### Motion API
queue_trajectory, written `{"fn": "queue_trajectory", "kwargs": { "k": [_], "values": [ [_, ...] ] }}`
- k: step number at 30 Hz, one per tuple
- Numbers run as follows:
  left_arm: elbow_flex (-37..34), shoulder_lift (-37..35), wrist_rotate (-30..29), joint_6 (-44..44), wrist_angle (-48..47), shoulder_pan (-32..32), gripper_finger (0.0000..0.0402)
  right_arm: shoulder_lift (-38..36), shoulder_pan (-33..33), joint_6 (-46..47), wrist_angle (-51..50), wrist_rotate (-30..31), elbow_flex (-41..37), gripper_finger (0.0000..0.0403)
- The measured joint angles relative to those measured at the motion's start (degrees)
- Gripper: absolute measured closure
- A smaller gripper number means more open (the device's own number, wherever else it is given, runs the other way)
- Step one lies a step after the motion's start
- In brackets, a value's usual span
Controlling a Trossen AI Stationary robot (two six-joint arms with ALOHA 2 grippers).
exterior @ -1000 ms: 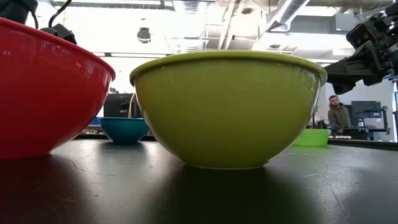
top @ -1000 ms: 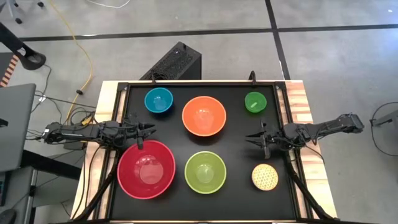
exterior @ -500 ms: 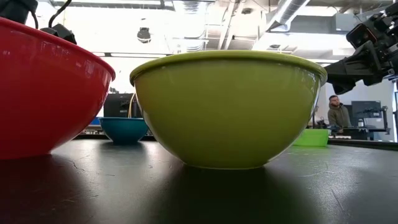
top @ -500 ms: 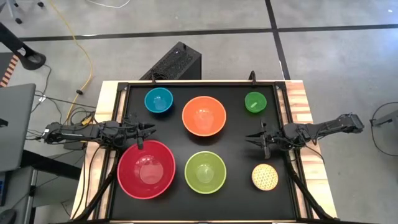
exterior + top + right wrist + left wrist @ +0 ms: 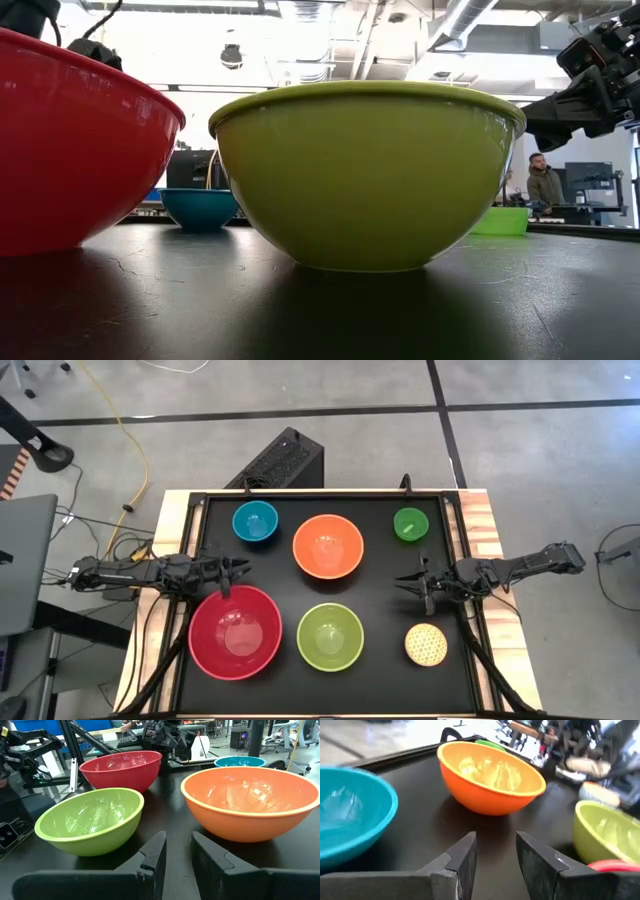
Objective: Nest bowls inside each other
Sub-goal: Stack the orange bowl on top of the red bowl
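Note:
Six bowls stand upright and apart on the black tabletop (image 5: 380, 595). The blue one (image 5: 255, 522), the orange one (image 5: 328, 546) and the smallest green one (image 5: 410, 524) form the far row. Red (image 5: 235, 631), lime green (image 5: 330, 636) and speckled yellow (image 5: 426, 645) form the near row. My left gripper (image 5: 243, 569) hovers at the left edge between blue and red, open and empty (image 5: 496, 840). My right gripper (image 5: 400, 582) hovers at the right edge between small green and yellow, open and empty (image 5: 178, 840). Both point level toward the table's middle.
A raised black frame (image 5: 445, 510) rims the tabletop, with wooden borders (image 5: 490, 530) outside it. A black box (image 5: 280, 460) sits on the floor past the far edge. A person (image 5: 545, 185) stands far off in the room. Bare surface lies between the two rows.

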Motion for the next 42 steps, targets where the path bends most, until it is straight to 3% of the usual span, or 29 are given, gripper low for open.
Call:
{"fn": "queue_trajectory", "kwargs": {
  "k": [4,7,9,13,16,21,29,32,35,39,42],
  "values": [
    [0.0,0.2,-2.9,-12.4,-0.2,0.0,0.0274,0.0,0.0,0.0,0.0,0.0,0.0,0.0295],
    [0.2,0.2,-10.2,-16.1,-1.3,0.0,0.0274,0.0,0.0,0.0,0.0,0.0,0.0,0.0295],
    [0.2,0.2,-11.9,-17.5,-1.0,0.0,0.0274,0.0,0.0,0.0,0.0,0.0,0.0,0.0295],
    [0.2,0.3,-9.9,-25.2,-0.4,0.0,0.0274,0.0,0.0,0.0,0.0,0.0,0.0,0.0295],
    [0.2,0.5,-3.9,-30.9,-0.5,0.0,0.0274,0.0,0.0,0.0,0.0,0.0,0.0,0.0295],
    [-0.1,0.9,-1.0,-29.4,2.0,0.0,0.0274,0.0,0.0,0.5,4.4,0.2,0.0,0.0295],
    [0.6,0.9,-6.7,-18.9,19.3,-0.2,0.0274,0.5,0.0,12.3,21.5,0.3,1.4,0.0295],
    [2.7,1.3,-6.0,-16.2,19.0,-0.2,0.0274,1.2,-0.1,16.7,31.0,0.6,2.2,0.0295],
    [4.6,2.8,-3.9,-12.9,17.9,-0.2,0.0274,2.9,-0.1,22.0,39.7,5.7,3.1,0.0295],
    [8.5,5.5,-3.3,-10.1,10.0,-0.2,0.0274,7.5,-0.9,21.6,36.8,8.3,7.2,0.0295],
    [11.6,7.3,-2.7,-8.7,1.6,-0.2,0.0274,14.2,-1.4,24.5,29.9,14.3,13.2,0.0295]
  ]
}}
